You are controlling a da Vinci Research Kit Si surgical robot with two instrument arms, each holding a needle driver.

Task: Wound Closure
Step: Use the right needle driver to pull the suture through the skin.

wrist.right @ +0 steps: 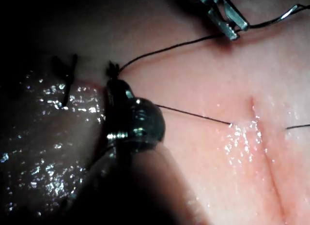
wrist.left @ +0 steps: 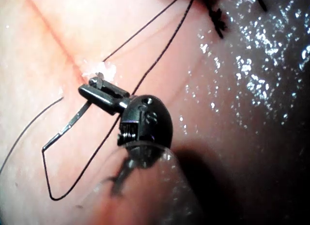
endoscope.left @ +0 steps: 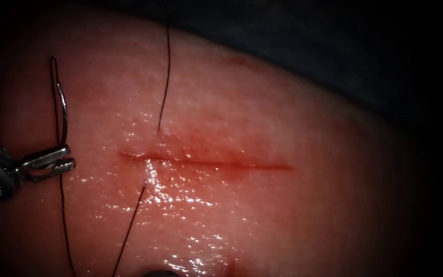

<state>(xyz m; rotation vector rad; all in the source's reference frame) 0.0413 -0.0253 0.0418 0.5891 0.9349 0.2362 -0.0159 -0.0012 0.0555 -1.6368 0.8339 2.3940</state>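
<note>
The tissue (endoscope.left: pixel 262 113) has a thin cut (endoscope.left: pixel 206 163) running left to right. My left tool (endoscope.left: pixel 67 156) is left of the cut, its jaws shut on the curved needle (endoscope.left: pixel 63 102) near its pointed end. The needle is out of the tissue and arcs up from the jaws. Thread (endoscope.left: pixel 63 215) hangs from the needle's tail end. One thread strand (endoscope.left: pixel 166 77) enters the tissue above the cut's left end, and another strand (endoscope.left: pixel 129 231) comes out below it. My right tool (wrist.right: pixel 115 84) is shut on the thread (wrist.right: pixel 169 48). The left tool (wrist.left: pixel 99 89) grips the needle (wrist.left: pixel 70 123).
Red fluid lies along the cut, with wet shiny patches (endoscope.left: pixel 180 205) below it. Dark cloth (endoscope.left: pixel 334 41) lies beyond the tissue's far edge. The right tool's tip (endoscope.left: pixel 162 273) sits at the near edge. Short dark thread ends (wrist.right: pixel 65 72) lie on the tissue near the right tool.
</note>
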